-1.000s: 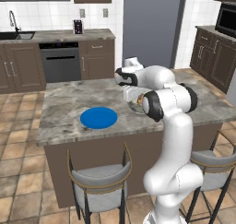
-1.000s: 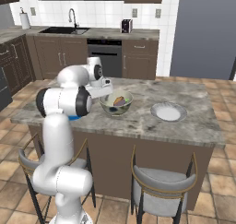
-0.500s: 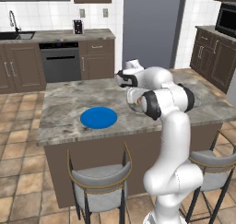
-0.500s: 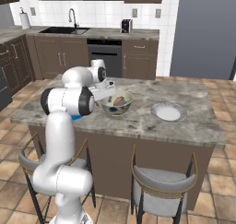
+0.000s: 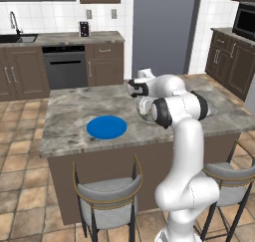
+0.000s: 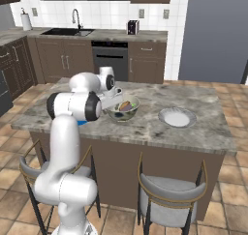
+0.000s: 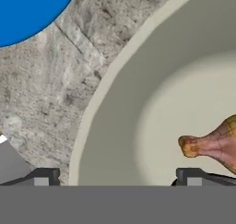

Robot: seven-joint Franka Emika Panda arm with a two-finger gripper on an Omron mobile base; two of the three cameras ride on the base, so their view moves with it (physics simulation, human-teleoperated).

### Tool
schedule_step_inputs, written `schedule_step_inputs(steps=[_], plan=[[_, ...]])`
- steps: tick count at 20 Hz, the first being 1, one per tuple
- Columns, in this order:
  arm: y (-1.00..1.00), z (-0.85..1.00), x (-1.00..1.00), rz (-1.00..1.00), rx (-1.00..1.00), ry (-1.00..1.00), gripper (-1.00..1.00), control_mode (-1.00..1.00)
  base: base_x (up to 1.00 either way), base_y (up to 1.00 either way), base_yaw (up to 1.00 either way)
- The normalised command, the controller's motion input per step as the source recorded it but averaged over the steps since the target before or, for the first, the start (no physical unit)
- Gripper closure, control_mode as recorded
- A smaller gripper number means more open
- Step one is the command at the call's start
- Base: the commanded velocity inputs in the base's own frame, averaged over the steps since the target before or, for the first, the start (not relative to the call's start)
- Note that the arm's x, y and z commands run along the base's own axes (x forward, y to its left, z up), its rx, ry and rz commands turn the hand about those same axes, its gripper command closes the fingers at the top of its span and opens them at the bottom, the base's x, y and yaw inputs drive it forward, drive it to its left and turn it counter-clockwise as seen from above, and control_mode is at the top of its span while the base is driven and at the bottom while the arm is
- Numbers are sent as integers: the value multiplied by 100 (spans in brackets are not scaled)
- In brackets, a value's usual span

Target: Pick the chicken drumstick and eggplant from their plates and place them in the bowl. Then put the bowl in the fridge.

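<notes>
The pale grey-green bowl (image 6: pixel 124 110) stands on the island counter, partly behind my arm in the left base view (image 5: pixel 145 114). Inside it lies the golden-brown chicken drumstick (image 7: pixel 213 143), with a dark purple eggplant (image 6: pixel 129 109) beside it. My gripper (image 7: pixel 117 178) is open and points down at the bowl's near rim, one fingertip (image 7: pixel 42 177) outside the wall and the other inside; it holds nothing. From the base views the gripper (image 6: pixel 115 97) (image 5: pixel 141 100) hangs at the bowl's left edge. The blue plate (image 5: pixel 106 127) (image 7: pixel 27 6) lies bare to the left. A white plate (image 6: pixel 177 117) sits bare right of the bowl.
The slate-blue fridge (image 5: pixel 164 32) (image 6: pixel 217 36) stands beyond the island. Two grey stools (image 5: pixel 107 198) (image 6: pixel 169 198) sit at the island's near side. Dark brown cabinets, an oven (image 5: pixel 65 66) and a sink (image 6: pixel 68 32) line the back wall.
The hand has crept a little lower and closer to the bowl's rim. The jaws have stayed open, and the bowl and plates have not moved.
</notes>
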Motion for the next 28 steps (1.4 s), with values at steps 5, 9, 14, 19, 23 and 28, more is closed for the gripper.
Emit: schedule_step_inputs(steps=[5, 9, 14, 19, 23, 28], plan=[[0, -17, 7, 9, 5, -3, -100, -100, 0, 0, 0], [0, -22, 0, 6, 3, -8, -100, -100, 0, 0, 0], [-1, -22, 0, 4, 3, -11, 100, -100, 0, 0, 0], [-8, -21, -6, 1, 7, -10, 100, -100, 0, 0, 0], [-8, -17, -20, 0, 6, -3, 100, -100, 0, 0, 0], [-1, 8, -19, 2, 1, -3, 100, -100, 0, 0, 0]])
